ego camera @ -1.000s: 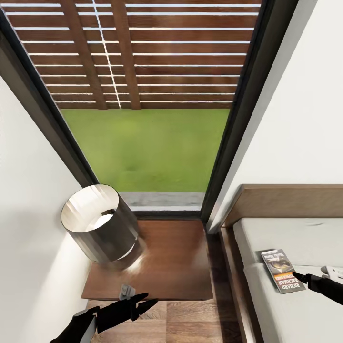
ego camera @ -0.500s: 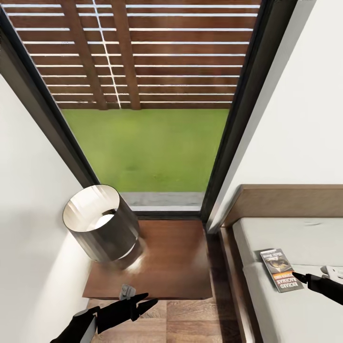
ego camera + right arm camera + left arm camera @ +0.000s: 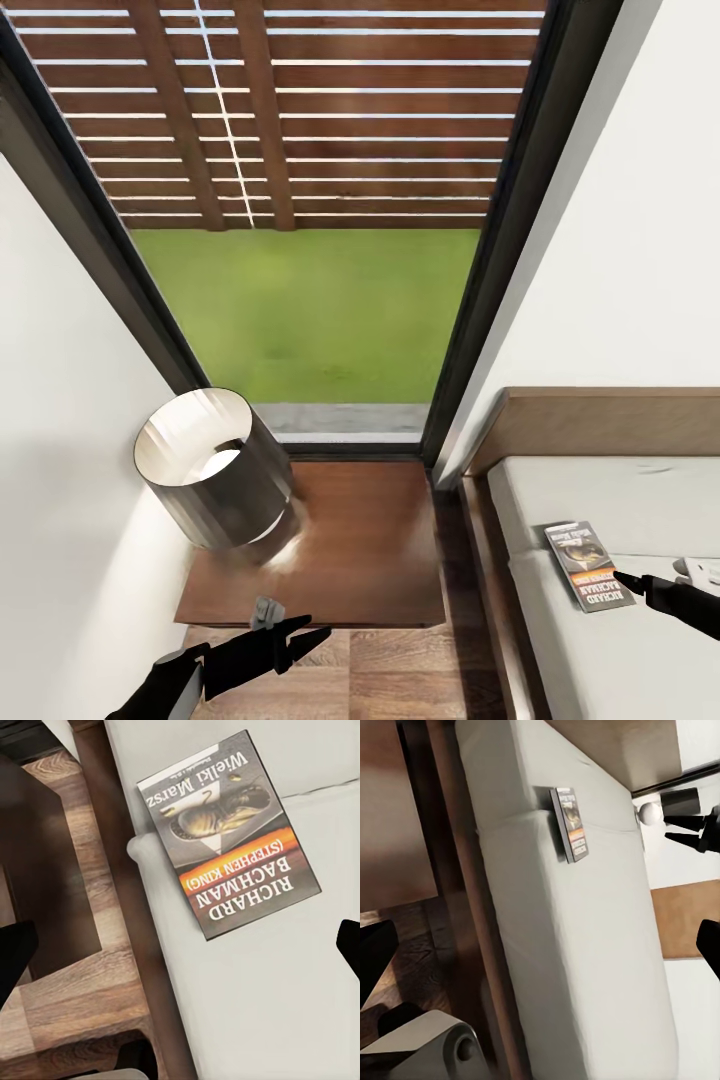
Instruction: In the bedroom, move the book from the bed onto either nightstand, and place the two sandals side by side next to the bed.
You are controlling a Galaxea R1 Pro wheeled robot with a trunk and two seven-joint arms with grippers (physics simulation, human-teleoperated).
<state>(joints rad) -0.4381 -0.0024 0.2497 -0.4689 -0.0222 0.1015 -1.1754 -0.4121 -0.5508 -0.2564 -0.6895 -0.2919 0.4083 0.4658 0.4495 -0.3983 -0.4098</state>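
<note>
Pale mattress [image 3: 620, 500], book [image 3: 590, 579], right claw [image 3: 628, 580] beside

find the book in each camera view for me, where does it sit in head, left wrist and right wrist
Head view: the book lies low at the right, on the mattress near the bed's left edge, just ahead of the right gripper.
Left wrist view: the book is in the upper middle, on the pale mattress.
Right wrist view: the book is large in the upper centre, its lettering upside down.
Shared landmark: the mattress fold line beside the book.
</note>
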